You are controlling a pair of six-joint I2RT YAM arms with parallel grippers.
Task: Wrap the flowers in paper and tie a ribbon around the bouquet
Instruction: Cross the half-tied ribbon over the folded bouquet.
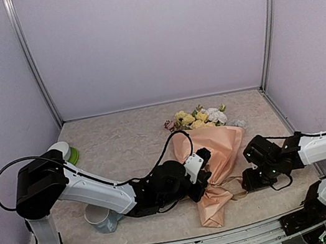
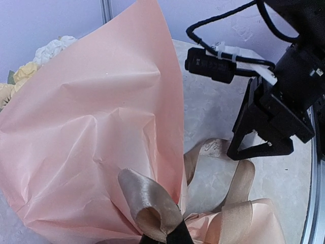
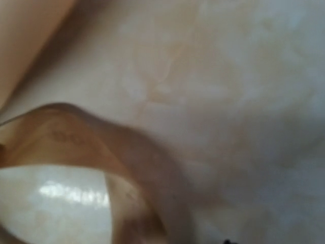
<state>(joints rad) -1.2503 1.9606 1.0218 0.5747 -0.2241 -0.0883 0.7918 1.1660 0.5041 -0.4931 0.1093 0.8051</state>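
Ribbon (image 2: pixel 150 203) loop pinched tight in closed left pincer (image 2: pixel 170 238), against paper (image 2: pixel 91 127); right pincer (image 2: pixel 236 150) spread indiscernible.

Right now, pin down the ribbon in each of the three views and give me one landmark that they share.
Top external: the ribbon sits lower centre-right, just right of the narrow end of the paper.
Left wrist: bottom centre, a satin loop with strands curling off to the right.
Right wrist: lower left, a blurred curved loop.
Shared landmark: the peach paper, at centre in the top view, filling the left of the left wrist view, in the upper left corner of the right wrist view.
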